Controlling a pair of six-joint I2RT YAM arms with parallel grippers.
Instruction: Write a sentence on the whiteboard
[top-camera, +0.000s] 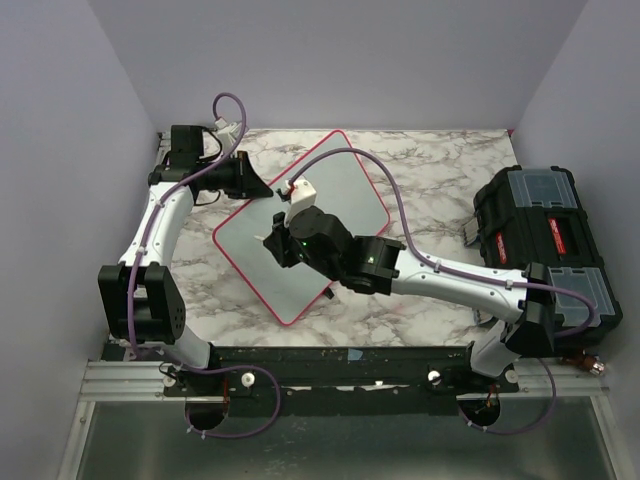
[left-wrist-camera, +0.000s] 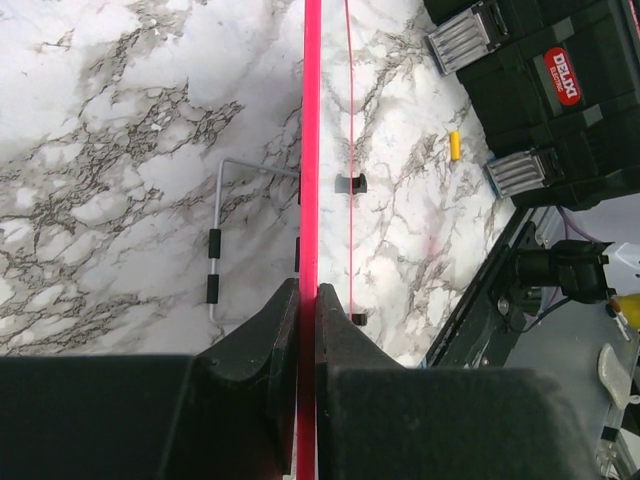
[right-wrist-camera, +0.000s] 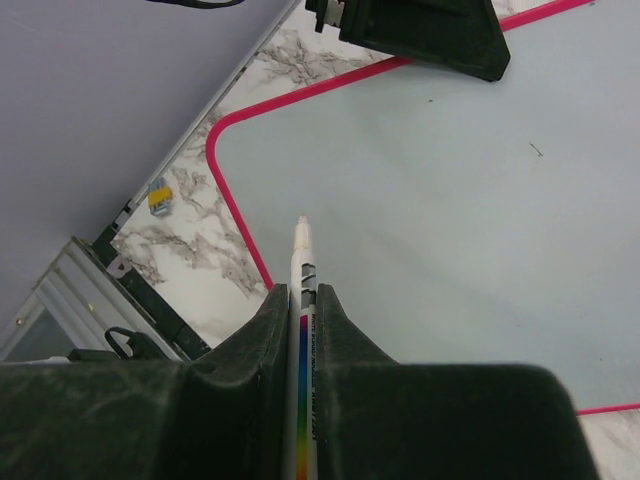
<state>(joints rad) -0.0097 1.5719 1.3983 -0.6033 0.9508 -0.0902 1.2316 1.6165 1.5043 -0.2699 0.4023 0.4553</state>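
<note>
Over the whiteboard (top-camera: 255, 270), near its left edge, the right gripper (right-wrist-camera: 302, 295) is clenched on a white marker (right-wrist-camera: 301, 255). The marker's tip points at the pale surface, though whether it touches cannot be told. The board is held up, skewed like a diamond, above the middle of the marble table (top-camera: 440, 170). At its far-left edge the left gripper (left-wrist-camera: 306, 292) pinches the red rim. A black toolbox (top-camera: 545, 240) sits at the right.

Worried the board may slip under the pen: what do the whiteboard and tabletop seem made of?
The whiteboard: smooth pale sheet with a soft sheen, probably coated plastic or melamine; its thin pink-red rim looks like plastic. The tabletop: white with grey veining like marble, flat and even; real stone or printed laminate, I cannot tell.
</note>
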